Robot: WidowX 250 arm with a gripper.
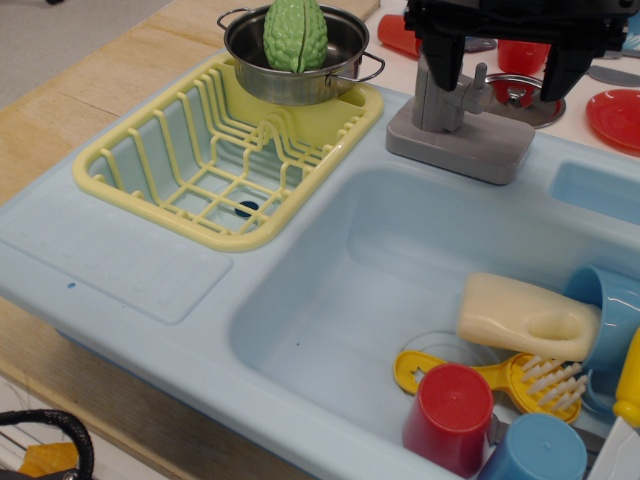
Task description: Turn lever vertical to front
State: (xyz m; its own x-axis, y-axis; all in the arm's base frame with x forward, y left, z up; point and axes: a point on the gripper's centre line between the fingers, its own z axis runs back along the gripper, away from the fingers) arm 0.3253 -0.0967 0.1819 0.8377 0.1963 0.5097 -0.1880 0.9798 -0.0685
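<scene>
Hand (503, 72) is hanging wide open over the grey faucet (442, 100), one finger on each side of the little lever (480, 76) poking up from it, which is looking light, hard and smooth, so pinching near its tip seems best.

We see bright, even overhead light and sharp focus throughout. Soft shadows gather inside the blue sink basin (330, 300), and mild glare glints on the steel pot (300, 75) at far left.
</scene>
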